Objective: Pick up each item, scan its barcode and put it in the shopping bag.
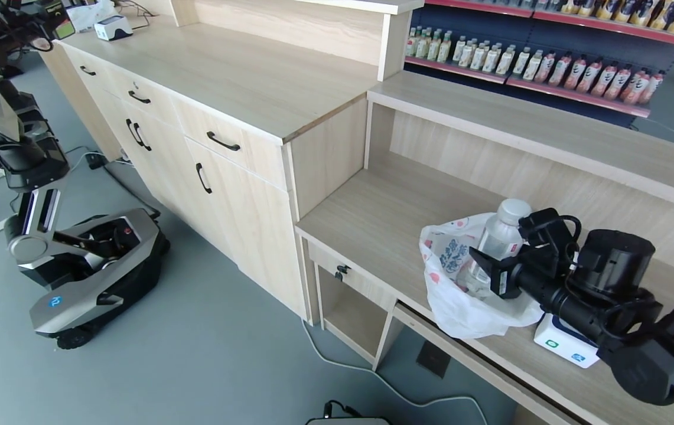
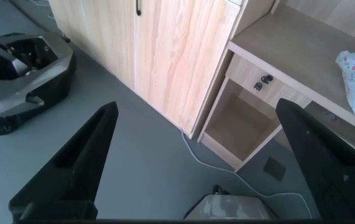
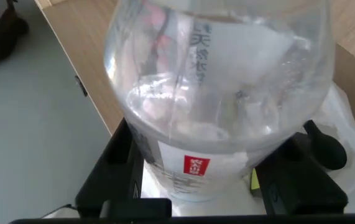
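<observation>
One clear bottle (image 1: 495, 239), red-patched label (image 3: 196, 167), sits clamped in right gripper (image 1: 490, 268) at shopping bag (image 1: 461, 310); left gripper (image 2: 197, 107) gapes wide.

Bottle (image 1: 499, 242) in bag (image 1: 461, 307) mouth, on counter (image 1: 384, 218); box (image 1: 567, 347) right of bag.

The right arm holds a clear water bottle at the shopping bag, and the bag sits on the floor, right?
Not quite: the head view shows the shopping bag on the lower wooden counter, not the floor. The right gripper does hold the clear water bottle at it.
</observation>
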Motion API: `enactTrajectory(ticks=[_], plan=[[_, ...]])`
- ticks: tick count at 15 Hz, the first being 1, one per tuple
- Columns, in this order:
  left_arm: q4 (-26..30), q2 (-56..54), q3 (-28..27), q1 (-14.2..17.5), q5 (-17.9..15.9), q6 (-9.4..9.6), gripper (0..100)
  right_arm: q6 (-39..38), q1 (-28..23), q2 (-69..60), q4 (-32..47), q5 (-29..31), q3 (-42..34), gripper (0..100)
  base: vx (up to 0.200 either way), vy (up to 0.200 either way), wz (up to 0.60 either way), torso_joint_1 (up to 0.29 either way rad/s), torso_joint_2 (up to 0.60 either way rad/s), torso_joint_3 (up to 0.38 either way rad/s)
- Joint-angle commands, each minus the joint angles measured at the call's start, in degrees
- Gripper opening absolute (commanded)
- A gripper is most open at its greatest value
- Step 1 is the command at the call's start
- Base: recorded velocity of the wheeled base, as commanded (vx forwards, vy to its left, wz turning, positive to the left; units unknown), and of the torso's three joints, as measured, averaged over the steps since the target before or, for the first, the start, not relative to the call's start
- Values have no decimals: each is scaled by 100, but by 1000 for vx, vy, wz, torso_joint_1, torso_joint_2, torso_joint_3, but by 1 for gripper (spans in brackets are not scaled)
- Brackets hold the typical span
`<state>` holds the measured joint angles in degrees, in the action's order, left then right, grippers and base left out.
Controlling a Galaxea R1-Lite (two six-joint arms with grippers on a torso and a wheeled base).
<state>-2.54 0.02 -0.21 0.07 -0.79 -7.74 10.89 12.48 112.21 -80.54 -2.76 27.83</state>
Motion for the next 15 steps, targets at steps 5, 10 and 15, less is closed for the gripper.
enactTrajectory(ticks=[5,10,15], plan=[[-1,-2,-6,1,0,-8,100,-43,-71,1154,-744,3,161,0,0,0,0,0,0,0],[-1,-2,-6,1,0,-8,100,-131,-167,1725,-946,3,451,0,0,0,0,0,0,0],[-1,-2,3,1,0,-8,100,-271,-194,2059,-946,3,803,0,0,0,0,0,0,0]])
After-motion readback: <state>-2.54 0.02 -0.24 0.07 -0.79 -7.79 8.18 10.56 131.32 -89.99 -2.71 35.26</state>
